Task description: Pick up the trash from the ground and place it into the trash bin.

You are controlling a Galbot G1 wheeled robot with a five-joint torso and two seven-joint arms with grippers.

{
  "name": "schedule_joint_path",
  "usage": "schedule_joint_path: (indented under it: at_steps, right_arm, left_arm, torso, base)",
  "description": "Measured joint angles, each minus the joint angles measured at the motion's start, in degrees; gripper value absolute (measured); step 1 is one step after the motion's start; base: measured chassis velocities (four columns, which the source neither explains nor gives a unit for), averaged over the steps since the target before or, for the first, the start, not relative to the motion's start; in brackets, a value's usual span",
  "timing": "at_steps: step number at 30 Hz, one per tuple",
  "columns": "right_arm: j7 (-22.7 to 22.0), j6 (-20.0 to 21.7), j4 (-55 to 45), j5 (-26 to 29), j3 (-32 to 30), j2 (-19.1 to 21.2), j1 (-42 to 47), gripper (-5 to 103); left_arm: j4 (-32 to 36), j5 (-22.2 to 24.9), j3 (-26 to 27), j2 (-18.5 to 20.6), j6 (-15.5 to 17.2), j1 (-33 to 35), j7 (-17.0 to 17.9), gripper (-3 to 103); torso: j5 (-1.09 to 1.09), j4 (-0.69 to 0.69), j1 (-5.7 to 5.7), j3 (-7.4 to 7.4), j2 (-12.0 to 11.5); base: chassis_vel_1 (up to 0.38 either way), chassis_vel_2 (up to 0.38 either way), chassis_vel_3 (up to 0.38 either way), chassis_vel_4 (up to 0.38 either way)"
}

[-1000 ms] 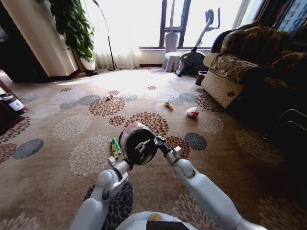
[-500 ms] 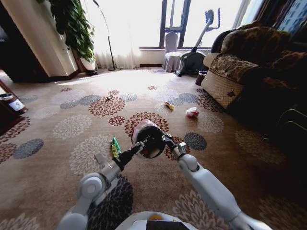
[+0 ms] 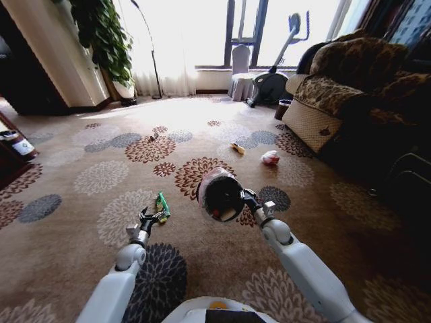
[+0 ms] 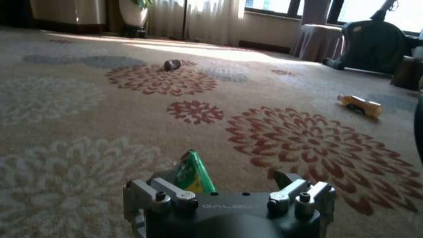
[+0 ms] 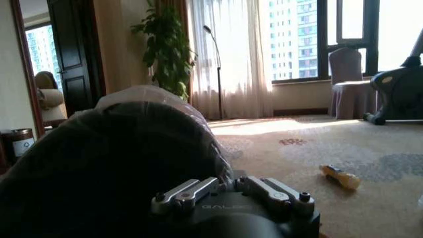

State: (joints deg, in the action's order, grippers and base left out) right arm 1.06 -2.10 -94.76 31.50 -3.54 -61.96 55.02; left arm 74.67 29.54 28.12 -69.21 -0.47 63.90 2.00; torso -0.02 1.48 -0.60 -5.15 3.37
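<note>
Left end effector (image 3: 152,218), fingers apart, sits low over the carpet (image 3: 81,202); green wrapper (image 3: 162,203) lies just ahead, lengthwise away. Right end effector (image 3: 246,199) clamps the trash bin (image 3: 220,194)

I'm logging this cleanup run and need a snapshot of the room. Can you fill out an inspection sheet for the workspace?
Surface: flower-patterned carpet, litter scattered.
Job's things: trash bin held off the floor, tilted; green wrapper on the carpet; yellowish scrap, white-red wad, small dark piece farther off.
Clutter: nothing seen beyond the litter.
Grippers: left gripper low by the green wrapper, jaws open; right gripper shut on the trash bin's rim.
Cables: nothing seen.
Surroundings: sofa, exercise machine, covered chair, potted plant, floor lamp.
</note>
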Motion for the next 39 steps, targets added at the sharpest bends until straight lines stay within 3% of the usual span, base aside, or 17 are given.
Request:
schedule_joint_path:
  at_steps: [1, 4, 5, 6, 11, 17, 20, 26, 30, 32, 39]
  right_arm:
    - [0.00, 0.00, 0.00, 0.00, 0.00, 0.00, 0.00, 0]
    - [-0.01, 0.10, -1.12, 0.00, -0.67, 0.13, 1.47, 0]
    - [-0.01, 0.10, -1.12, 0.00, -0.67, 0.13, 1.47, 0]
    - [0.00, 0.10, -1.54, -0.01, -0.91, 0.25, 2.03, 0]
    - [-0.01, 0.09, -2.44, -0.02, -1.67, 0.65, 3.38, 0]
    - [-0.03, -0.16, -2.70, 0.00, -2.73, 1.10, 4.52, 0]
    - [-0.02, -0.47, -3.12, 0.11, -3.46, 1.40, 5.32, 0]
    - [-0.03, -1.26, -3.81, 0.75, -4.59, 2.67, 6.18, 0]
    - [-0.03, -1.44, -3.82, 0.98, -4.93, 2.86, 6.29, 0]
    - [-0.03, -1.50, -3.81, 0.99, -4.98, 2.86, 6.34, 0]
    - [-0.02, -1.74, -3.63, 0.96, -5.12, 2.79, 6.70, 0]
  left_arm:
    - [0.00, 0.00, 0.00, 0.00, 0.00, 0.00, 0.00, 100]
    - [-12.92, 3.96, -2.42, -0.61, 0.27, -9.00, -0.05, 99]
    - [-12.92, 3.96, -2.42, -0.61, 0.27, -9.00, -0.05, 99]
    - [-18.25, 4.24, -3.16, -1.09, 0.19, -12.19, -0.44, 100]
    - [-30.49, 3.17, -3.64, -2.89, -0.18, -19.67, -1.56, 100]
    - [-37.64, 1.55, -3.59, -4.21, -0.35, -23.69, -3.22, 100]
    - [-45.81, -1.63, -3.28, -5.21, -0.96, -27.61, -4.33, 102]
    - [-48.57, -4.84, -3.38, -5.68, -0.75, -28.87, -6.17, 88]
    - [-49.05, -4.82, -3.42, -5.89, -0.76, -29.38, -6.39, 76]
    - [-49.22, -4.73, -3.42, -5.92, -0.77, -29.50, -6.42, 76]
    - [-49.42, -3.07, -3.26, -6.19, -0.59, -29.68, -6.65, 56]
  torso:
    - [0.00, 0.00, 0.00, 0.00, 0.00]
    - [0.05, -0.02, 0.00, 0.00, 0.00]
    - [0.05, -0.02, 0.00, 0.00, 0.00]
    - [0.01, -0.02, 0.00, 0.00, 0.00]
    - [0.02, 0.00, 0.00, 0.00, 0.00]
    - [0.02, 0.00, 0.00, 0.00, 0.00]
    - [0.03, -0.01, 0.00, 0.00, 0.00]
    - [0.02, 0.00, 0.00, 0.01, 0.01]
    - [0.03, -0.01, 0.00, 0.01, 0.01]
    - [0.03, -0.01, 0.00, 0.01, 0.01]
    - [0.03, 0.00, 0.00, 0.01, 0.01]
  base:
    - [0.000, 0.000, 0.000, 0.000]
    - [0.000, 0.000, 0.000, 0.000]
    - [0.000, 0.000, 0.000, 0.000]
    - [0.000, 0.000, 0.000, 0.000]
    - [0.000, 0.000, 0.000, 0.000]
    - [0.000, 0.000, 0.000, 0.000]
    - [0.000, 0.000, 0.000, 0.000]
    - [0.000, 0.000, 0.000, 0.000]
    - [0.000, 0.000, 0.000, 0.000]
    - [0.000, 0.000, 0.000, 0.000]
    - [0.000, 0.000, 0.000, 0.000]
